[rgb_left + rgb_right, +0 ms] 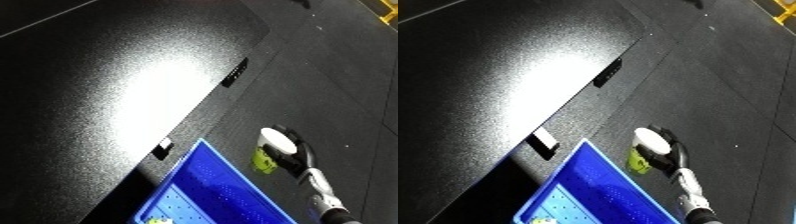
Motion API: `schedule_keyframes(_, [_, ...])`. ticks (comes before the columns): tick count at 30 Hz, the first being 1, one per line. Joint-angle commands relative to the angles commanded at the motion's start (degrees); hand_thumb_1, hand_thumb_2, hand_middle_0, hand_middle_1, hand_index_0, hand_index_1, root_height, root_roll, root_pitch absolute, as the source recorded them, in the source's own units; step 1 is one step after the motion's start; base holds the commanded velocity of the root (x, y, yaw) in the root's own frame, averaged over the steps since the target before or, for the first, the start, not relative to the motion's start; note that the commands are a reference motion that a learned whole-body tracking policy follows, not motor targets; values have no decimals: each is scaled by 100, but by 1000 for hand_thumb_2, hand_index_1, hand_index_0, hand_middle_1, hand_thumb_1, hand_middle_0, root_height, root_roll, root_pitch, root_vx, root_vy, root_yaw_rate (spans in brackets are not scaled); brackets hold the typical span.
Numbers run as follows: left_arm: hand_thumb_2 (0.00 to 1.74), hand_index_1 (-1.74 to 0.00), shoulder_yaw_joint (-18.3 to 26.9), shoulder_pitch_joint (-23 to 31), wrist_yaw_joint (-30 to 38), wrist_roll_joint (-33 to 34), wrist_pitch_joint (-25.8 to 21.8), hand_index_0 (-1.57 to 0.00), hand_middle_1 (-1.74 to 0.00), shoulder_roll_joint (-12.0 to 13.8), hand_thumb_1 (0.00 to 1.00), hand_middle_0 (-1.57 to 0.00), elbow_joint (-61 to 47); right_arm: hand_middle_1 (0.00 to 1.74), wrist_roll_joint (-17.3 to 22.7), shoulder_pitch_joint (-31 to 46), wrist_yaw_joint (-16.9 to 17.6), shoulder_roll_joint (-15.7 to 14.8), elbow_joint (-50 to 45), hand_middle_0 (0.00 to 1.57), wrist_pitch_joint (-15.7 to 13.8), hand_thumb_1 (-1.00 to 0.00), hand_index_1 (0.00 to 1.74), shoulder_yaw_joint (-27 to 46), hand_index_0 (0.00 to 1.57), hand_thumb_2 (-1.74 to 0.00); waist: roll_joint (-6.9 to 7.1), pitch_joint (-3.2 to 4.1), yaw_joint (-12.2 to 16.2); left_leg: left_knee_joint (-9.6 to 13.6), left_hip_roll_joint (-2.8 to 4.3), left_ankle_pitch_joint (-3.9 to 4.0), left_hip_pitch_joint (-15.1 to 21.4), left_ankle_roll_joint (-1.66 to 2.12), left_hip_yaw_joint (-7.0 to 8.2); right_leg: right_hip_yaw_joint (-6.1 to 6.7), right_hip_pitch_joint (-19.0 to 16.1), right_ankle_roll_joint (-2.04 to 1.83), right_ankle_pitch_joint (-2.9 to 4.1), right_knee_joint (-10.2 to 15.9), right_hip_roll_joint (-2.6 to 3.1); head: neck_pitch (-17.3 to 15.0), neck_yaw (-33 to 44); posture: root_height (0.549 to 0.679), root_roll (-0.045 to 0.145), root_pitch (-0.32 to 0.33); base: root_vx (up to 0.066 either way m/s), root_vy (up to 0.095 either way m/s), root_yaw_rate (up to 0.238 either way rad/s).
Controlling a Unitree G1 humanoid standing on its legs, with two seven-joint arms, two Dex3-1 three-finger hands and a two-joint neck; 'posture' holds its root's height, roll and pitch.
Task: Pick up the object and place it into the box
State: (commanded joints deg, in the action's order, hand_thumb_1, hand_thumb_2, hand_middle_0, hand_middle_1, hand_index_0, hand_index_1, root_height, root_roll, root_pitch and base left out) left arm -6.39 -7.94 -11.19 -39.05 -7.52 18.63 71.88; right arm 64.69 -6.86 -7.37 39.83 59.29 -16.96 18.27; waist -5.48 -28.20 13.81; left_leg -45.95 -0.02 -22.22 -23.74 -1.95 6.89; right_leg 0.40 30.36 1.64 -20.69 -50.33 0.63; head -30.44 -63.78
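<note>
Right hand (286, 150), at the end of its white forearm, curls its dark fingers round a yellow-green object (264, 161) that it holds up just beside the blue bin (213, 192), outside the rim, over dark floor (346, 85).

- Right hand (302, 155) comes up black, a slim dark shape.
- Just behind the hand, the forearm (322, 187) shows white and silver, with a glossy shell.
- Further back from the hand, dark bands break that shell into short segments.
</note>
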Motion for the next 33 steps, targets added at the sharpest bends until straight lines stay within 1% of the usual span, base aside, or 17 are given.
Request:
schedule_keyframes(2, [0,0,-15,-18,3,19,8,0,0,-19,0,0,13,435,-158,-49,-55,-97,123,393,74,-250,435,-149,393,-435,-16,8,-25,6,-12,21,-8,1,-17,-7,-2,2,0,1,-8,-33,-21,623,71,30,-13,-12,54])
schedule_keyframes(7, [0,0,-67,-36,22,42,19,0,0,-73,0,0,19,0,-487,-103,-261,-326,336,0,135,0,0,-496,0,0,-45,23,-84,28,-42,54,-21,1,-52,-29,-9,0,4,2,-35,-60,-26,623,72,30,-14,-14,60])
schedule_keyframes(11, [0,0,-111,-38,36,54,22,0,0,-98,0,0,28,0,-576,-126,-312,-440,377,0,99,0,0,-662,0,0,-52,41,-117,47,-47,83,-27,10,-64,-50,-15,-5,7,5,-52,-105,-23,624,72,30,-7,-17,42])
schedule_keyframes(14, [0,0,-148,-40,28,56,5,0,0,-90,0,0,39,0,-660,-138,-373,-471,403,0,41,0,0,-740,0,0,-46,54,-142,32,-44,118,-62,27,-68,-75,-17,-6,5,-5,-70,-114,42,624,73,29,-9,-19,36])
schedule_keyframes(16, [0,0,-158,-44,29,56,5,0,0,-86,0,0,38,0,-673,-138,-394,-479,401,0,41,0,0,-756,0,0,-44,57,-149,26,-43,125,-73,31,-72,-81,-18,-7,3,-9,-74,-81,55,624,73,29,-8,-23,29])
schedule_keyframes(18, [0,0,-186,-59,41,57,15,0,0,-64,0,0,24,0,-695,-129,-483,-533,373,0,89,0,0,-812,0,0,-25,67,-170,10,-39,131,-104,39,-86,-101,-9,-14,-3,-27,-80,67,73,623,72,30,-5,-39,30])
schedule_keyframes(22, [0,0,-205,-67,61,47,20,0,0,-46,0,0,-3,0,-696,-119,-577,-626,328,0,156,0,0,-883,0,0,4,79,-191,-3,-32,122,-135,36,-93,-121,9,-16,-8,-42,-74,82,193,623,72,31,-9,-44,44])
schedule_keyframes(25, [0,0,-208,-58,68,68,8,0,0,-35,0,0,-31,0,-946,-106,-641,-709,302,0,128,0,0,-997,0,0,28,88,-234,-30,-27,135,-179,46,-115,-150,24,-13,-26,-78,-83,55,439,622,72,30,-13,-49,71])
schedule_keyframes(28, [0,0,-233,-50,88,88,15,0,0,-14,0,0,-80,0,-1324,-129,-648,-784,252,0,71,0,0,-1196,0,0,42,94,-313,-52,-29,141,-208,51,-156,-177,29,-6,-59,-129,-120,50,822,621,73,28,-19,-62,123])
schedule_keyframes(31, [0,0,-263,-48,81,140,46,0,0,32,0,0,-147,0,-1493,-185,-702,-854,98,0,125,0,0,-1419,0,0,57,94,-411,-60,-34,143,-232,54,-203,-208,20,3,-89,-166,-173,56,1249,620,75,25,-28,-73,157])
schedule_keyframes(33, [0,0,-303,-60,84,186,74,0,0,65,0,0,-193,0,-1571,-236,-730,-908,-62,0,190,0,0,-1586,0,0,69,93,-481,-50,-35,159,-243,65,-235,-233,-2,9,-108,-174,-217,46,1601,620,76,22,-21,-80,194])
